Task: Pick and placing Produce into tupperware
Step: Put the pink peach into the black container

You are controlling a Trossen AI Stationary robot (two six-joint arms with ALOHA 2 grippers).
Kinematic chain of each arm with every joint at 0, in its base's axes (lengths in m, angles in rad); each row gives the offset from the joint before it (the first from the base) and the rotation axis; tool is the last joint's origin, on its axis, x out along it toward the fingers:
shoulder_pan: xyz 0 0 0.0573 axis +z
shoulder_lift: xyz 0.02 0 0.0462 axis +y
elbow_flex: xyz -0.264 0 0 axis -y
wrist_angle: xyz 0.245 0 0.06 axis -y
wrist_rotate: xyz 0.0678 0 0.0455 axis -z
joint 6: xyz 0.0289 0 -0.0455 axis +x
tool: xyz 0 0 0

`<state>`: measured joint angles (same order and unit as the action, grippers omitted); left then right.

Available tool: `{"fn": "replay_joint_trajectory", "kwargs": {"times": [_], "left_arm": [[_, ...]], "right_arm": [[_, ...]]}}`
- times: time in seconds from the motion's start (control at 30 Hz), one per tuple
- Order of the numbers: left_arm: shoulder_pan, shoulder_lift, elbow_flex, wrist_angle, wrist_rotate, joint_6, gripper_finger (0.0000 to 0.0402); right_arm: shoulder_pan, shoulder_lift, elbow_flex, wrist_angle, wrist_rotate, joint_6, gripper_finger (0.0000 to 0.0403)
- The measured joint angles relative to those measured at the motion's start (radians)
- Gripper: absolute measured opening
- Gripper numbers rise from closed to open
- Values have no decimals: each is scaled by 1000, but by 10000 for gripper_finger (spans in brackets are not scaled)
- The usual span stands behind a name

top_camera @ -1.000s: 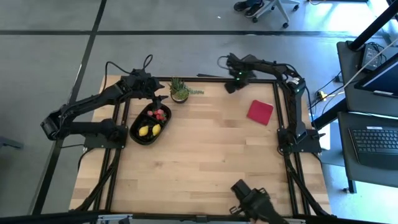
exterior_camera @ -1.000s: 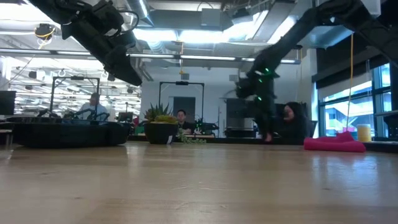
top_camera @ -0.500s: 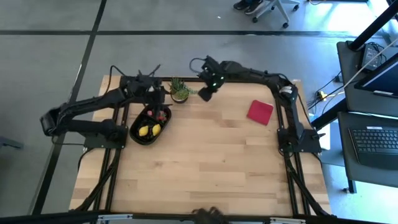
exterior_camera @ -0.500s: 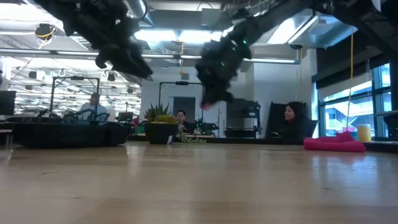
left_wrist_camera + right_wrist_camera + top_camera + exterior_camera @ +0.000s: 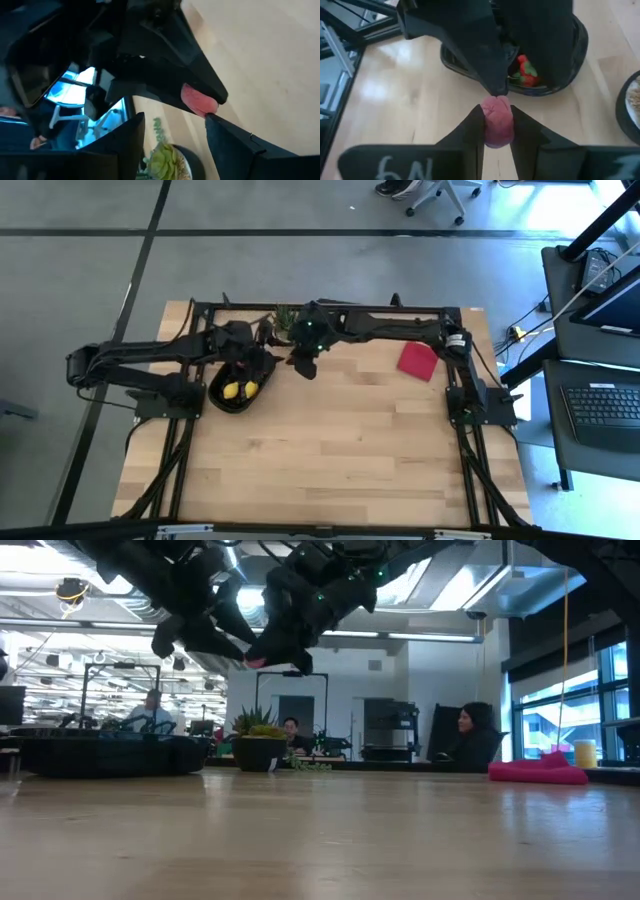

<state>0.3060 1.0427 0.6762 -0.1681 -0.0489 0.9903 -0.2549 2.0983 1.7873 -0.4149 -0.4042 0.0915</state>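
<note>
The black tupperware (image 5: 238, 388) stands at the table's left with yellow pieces (image 5: 240, 389) and a red strawberry (image 5: 527, 69) in it. My right gripper (image 5: 302, 366) hangs just right of it, shut on a pinkish berry (image 5: 496, 124), which also shows in the low view (image 5: 257, 662). My left gripper (image 5: 262, 362) hovers over the tupperware's far right rim, open, and points at the berry. One left fingertip (image 5: 497, 90) stands right at the berry. My right gripper pinches the pinkish berry's two sides (image 5: 496, 116) between its two fingers, at their free ends. The fingers slant down from the table's far right. The berry is lifted clear, high above the table. My left gripper: one fingertip (image 5: 209, 118) reaches the berry, but whether it touches I cannot tell.
A small potted green plant (image 5: 288, 326) stands at the far edge just behind both grippers. A flat red square (image 5: 418, 360) lies at the far right. People sit in the room beyond the table (image 5: 468, 735). The wooden table's (image 5: 340, 450) near half is bare.
My right gripper has swung from the far right corner toward the table's left, near the plant, and risen, carrying the pinkish berry up to the left gripper. My left gripper has shifted a little toward the right gripper and rolled.
</note>
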Motion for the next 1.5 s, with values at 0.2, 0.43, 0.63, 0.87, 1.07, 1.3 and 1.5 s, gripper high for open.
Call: {"fn": "replay_joint_trajectory", "kwargs": {"times": [0.2,0.43,0.63,0.87,1.07,1.3,1.5], "left_arm": [[-55,29,0,-6,-80,40,196],[-114,44,0,-6,-83,65,195],[-146,44,0,-11,-96,63,197],[-159,46,1,-23,-185,60,187],[-160,48,0,-46,-169,36,172],[-176,48,0,-17,-170,33,164],[-212,47,-1,-10,-184,31,170]], "right_arm": [[35,0,-2,-4,17,-14,71],[38,0,-3,-9,-12,-9,71],[40,0,-3,-25,-19,5,72],[39,0,0,-27,-3,11,72],[41,-6,6,-22,-16,10,72],[51,-4,5,-18,-11,-1,72],[53,-5,4,-23,-16,-15,72]]}}
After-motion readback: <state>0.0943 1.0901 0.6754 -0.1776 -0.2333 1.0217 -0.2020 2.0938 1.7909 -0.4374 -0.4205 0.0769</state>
